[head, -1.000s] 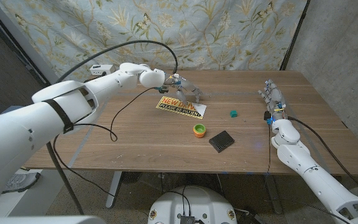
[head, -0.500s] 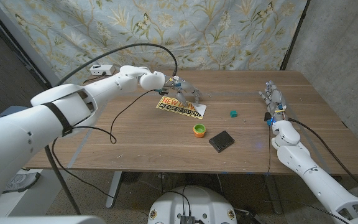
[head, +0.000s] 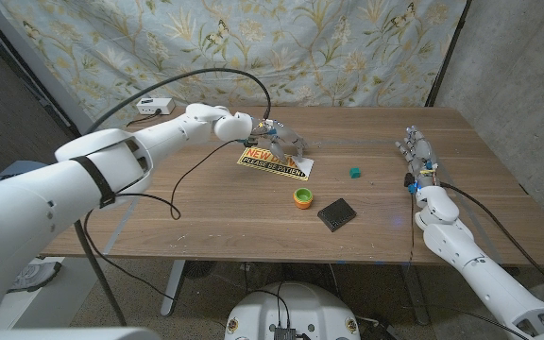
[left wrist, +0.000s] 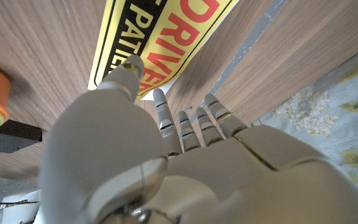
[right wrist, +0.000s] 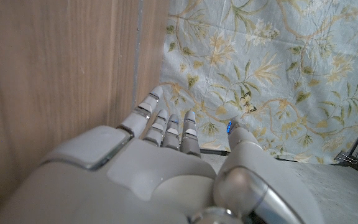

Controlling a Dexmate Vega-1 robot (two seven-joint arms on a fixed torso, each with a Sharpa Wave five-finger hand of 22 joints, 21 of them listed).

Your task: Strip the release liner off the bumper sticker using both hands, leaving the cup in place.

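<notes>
Left hand (head: 280, 138) fingers apart over glossy rectangular bumper sticker (head: 274, 162) (right hand (head: 416, 151) likewise spread).

yellow bumper sticker (head: 274, 162) with red and black lettering; orange-and-green cup (head: 302, 197); brown wooden table (head: 206, 212); pale blue floral curtain (head: 253, 47)

Wooden bench (head: 215, 212), pale floral curtain (head: 253, 47) across 12 o'clock, grey wall (head: 518, 57) at 2 o'clock, dark door (head: 8, 123) at 9 o'clock
</notes>
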